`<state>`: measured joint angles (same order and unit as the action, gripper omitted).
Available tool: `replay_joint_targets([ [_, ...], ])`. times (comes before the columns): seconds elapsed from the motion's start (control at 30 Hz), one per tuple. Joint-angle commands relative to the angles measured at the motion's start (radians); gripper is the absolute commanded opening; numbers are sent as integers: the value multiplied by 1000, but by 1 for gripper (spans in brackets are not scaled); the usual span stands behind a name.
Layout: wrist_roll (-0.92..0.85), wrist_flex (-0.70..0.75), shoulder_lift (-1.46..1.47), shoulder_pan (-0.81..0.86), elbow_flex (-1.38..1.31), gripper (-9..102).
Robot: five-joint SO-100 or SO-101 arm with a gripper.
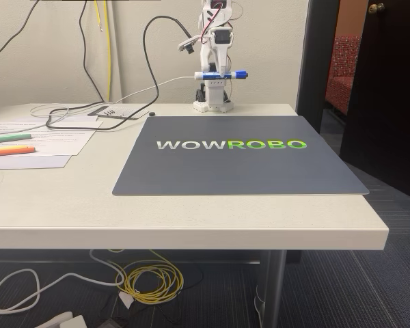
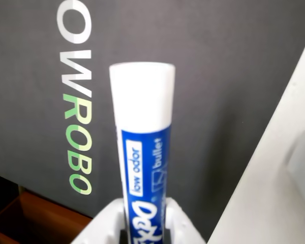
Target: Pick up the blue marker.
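Clamping the blue marker (image 1: 221,74), the gripper (image 1: 219,70) hangs above the mat's (image 1: 239,171) far edge.

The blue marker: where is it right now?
In the fixed view, the blue marker is held crosswise in the gripper, above the dark mat's far edge.

The fixed view faces the table (image 1: 191,219) front-on, arm at 12 o'clock. The wrist view looks closely down. Both share the grey mat (image 1: 239,171) (image 2: 234,76).
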<state>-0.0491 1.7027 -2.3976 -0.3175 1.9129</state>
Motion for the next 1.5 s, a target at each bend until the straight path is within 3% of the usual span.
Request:
replay_joint_targets([
  [0.0, -3, -5, -14, -8, -35, 0],
  [1.47, 14, -66, -21, -6, 15, 0],
])
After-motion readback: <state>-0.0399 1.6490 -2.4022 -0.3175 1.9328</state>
